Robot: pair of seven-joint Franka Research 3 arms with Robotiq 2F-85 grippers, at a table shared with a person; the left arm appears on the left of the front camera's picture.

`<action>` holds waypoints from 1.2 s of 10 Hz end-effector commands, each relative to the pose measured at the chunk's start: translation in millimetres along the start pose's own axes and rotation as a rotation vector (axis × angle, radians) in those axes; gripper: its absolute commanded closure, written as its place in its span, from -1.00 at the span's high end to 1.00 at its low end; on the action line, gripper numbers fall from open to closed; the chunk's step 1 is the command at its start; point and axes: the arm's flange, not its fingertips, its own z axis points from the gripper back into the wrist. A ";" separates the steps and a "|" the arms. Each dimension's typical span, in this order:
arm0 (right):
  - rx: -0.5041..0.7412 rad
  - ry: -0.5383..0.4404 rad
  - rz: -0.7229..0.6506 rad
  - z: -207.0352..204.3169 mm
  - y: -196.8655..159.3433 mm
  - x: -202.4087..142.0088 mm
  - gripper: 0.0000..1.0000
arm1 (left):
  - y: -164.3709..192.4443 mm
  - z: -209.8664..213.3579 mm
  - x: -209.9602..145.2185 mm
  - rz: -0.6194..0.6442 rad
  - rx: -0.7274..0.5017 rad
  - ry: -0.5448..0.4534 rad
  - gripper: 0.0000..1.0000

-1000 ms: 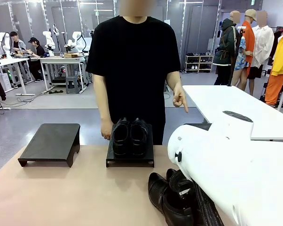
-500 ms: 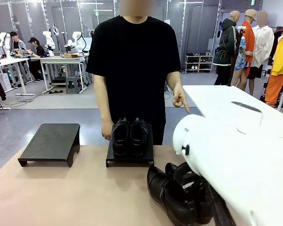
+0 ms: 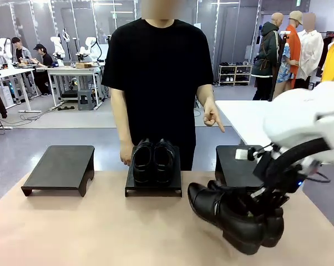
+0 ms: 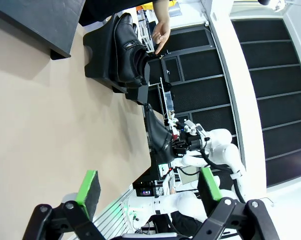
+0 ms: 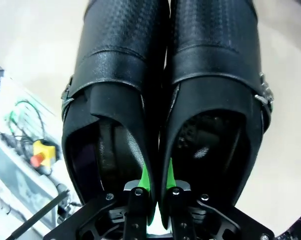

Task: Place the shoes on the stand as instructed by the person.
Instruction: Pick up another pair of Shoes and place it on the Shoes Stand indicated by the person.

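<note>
The right tool (image 5: 158, 192) pinches the two touching inner walls of the strapped pair (image 3: 233, 213), which hangs tilted above the worktop (image 3: 89, 233), just in front of the right-hand stand (image 3: 233, 163) – the one the person's hand (image 3: 213, 117) seems to point at. Level the shoes, carry them over the stand's top, then lower them flat – release last. The left tool (image 4: 148, 189) stands wide, empty.

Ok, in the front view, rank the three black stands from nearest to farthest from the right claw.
1. Right stand, just behind the right claw, which is shut on the strap shoes.
2. Middle stand, at the table's centre, carrying the other pair.
3. Left stand, at the far left.
</note>
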 end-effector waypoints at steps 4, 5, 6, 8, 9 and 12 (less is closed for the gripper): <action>-0.015 -0.150 -0.057 70.4 -7.6 4.4 -1.00 | -2.1 0.2 1.5 0.006 -0.021 -0.009 1.00; -0.021 -0.161 -0.076 76.1 -14.8 3.0 -1.00 | -2.1 0.2 1.5 0.006 -0.021 -0.009 1.00; -0.024 -0.170 -0.077 79.3 -18.4 0.5 -1.00 | -2.1 0.2 1.5 0.006 -0.021 -0.009 1.00; 0.059 -0.247 -0.112 78.0 -9.9 -8.8 -1.00 | -2.1 0.2 1.5 0.006 -0.021 -0.009 1.00; -0.005 -0.151 -0.059 76.3 -25.3 -2.5 -1.00 | -2.1 0.2 1.5 0.006 -0.021 -0.009 1.00; -0.005 -0.151 -0.059 76.3 -25.3 -2.5 -1.00 | -2.1 0.2 1.5 0.006 -0.021 -0.009 1.00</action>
